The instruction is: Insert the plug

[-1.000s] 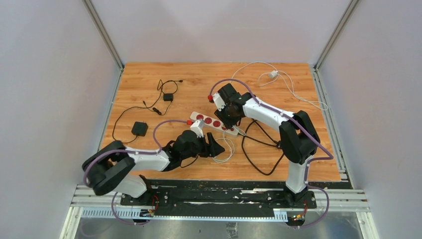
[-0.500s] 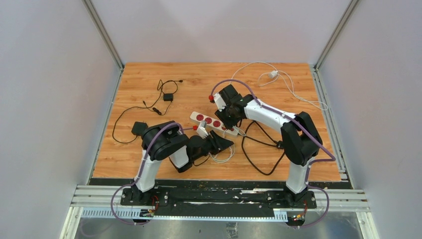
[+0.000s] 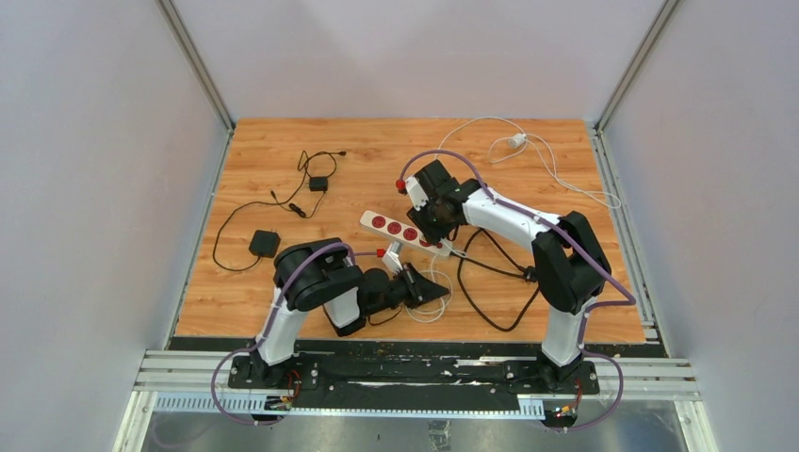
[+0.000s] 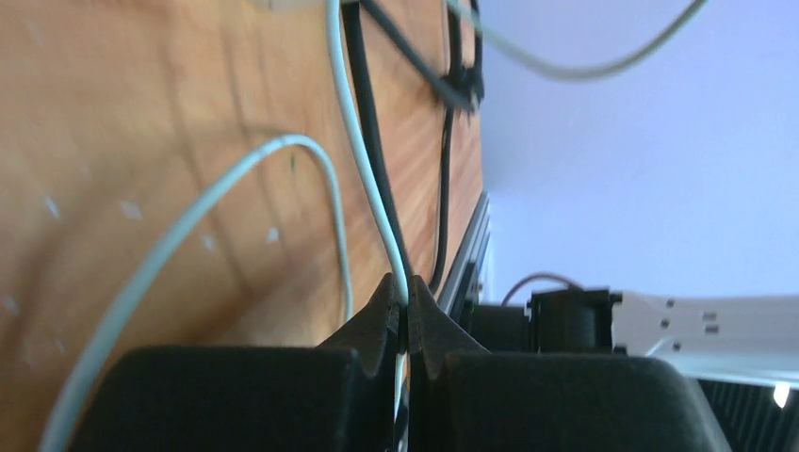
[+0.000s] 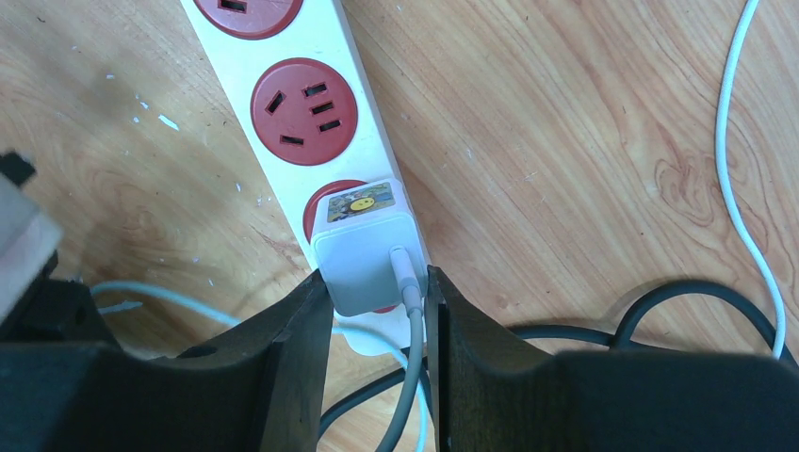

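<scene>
Plug lead: nearest me; left pincer clamped together on it.
Plug: on Strip's end socket, right pincer gripping its sides; full seating I cannot tell.
Strip: loose on the surface beyond.
Risk: I judge a taut lead could tilt the plug or drag the strip.

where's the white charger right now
In the right wrist view, the charger sits low in the middle, gripped between the right fingers, on the strip's end nearest the camera.
</scene>
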Controlling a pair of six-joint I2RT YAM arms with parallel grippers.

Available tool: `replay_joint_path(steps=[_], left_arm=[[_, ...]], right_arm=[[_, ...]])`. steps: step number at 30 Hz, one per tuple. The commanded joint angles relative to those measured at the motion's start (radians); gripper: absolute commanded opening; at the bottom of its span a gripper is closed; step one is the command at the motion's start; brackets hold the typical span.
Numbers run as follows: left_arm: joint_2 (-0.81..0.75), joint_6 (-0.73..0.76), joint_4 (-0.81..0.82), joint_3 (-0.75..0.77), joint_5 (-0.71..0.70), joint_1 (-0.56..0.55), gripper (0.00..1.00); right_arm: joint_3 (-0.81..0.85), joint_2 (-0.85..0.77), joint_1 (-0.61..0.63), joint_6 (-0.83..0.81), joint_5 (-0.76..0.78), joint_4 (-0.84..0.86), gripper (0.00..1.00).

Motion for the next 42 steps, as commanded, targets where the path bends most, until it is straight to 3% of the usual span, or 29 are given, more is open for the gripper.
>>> replay_joint_path(steps=[1, 14, 27, 30, 33, 42], left_arm=[[-0.021, 0.011, 0.045, -0.046, 0.033, -0.064, 0.00], [-0.076, 0.033, 0.046, -0.120, -0.042, -0.079, 0.01], [-0.182, 0.091, 0.010, -0.162, -0.096, -0.079, 0.47], [-0.267, 0.130, -0.083, -0.166, -0.136, -0.079, 0.60], [-0.367, 0.180, -0.211, -0.167, -0.165, -0.078, 0.98], [-0.756, 0.370, -0.849, -0.112, -0.303, -0.079, 1.00]], right_arm=[[-0.063, 0.055, 0.036, 0.065, -0.051, -0.105, 0.00], [-0.092, 0.128, 0.144, 0.094, 0.064, -0.134, 0.00], [-0.105, 0.135, 0.149, 0.152, 0.053, -0.107, 0.00], [-0.104, 0.105, 0.154, 0.152, 0.067, -0.101, 0.05], [-0.082, 0.077, 0.153, 0.152, 0.067, -0.101, 0.18], [0.021, 0.048, 0.153, 0.153, 0.087, -0.129, 0.48]])
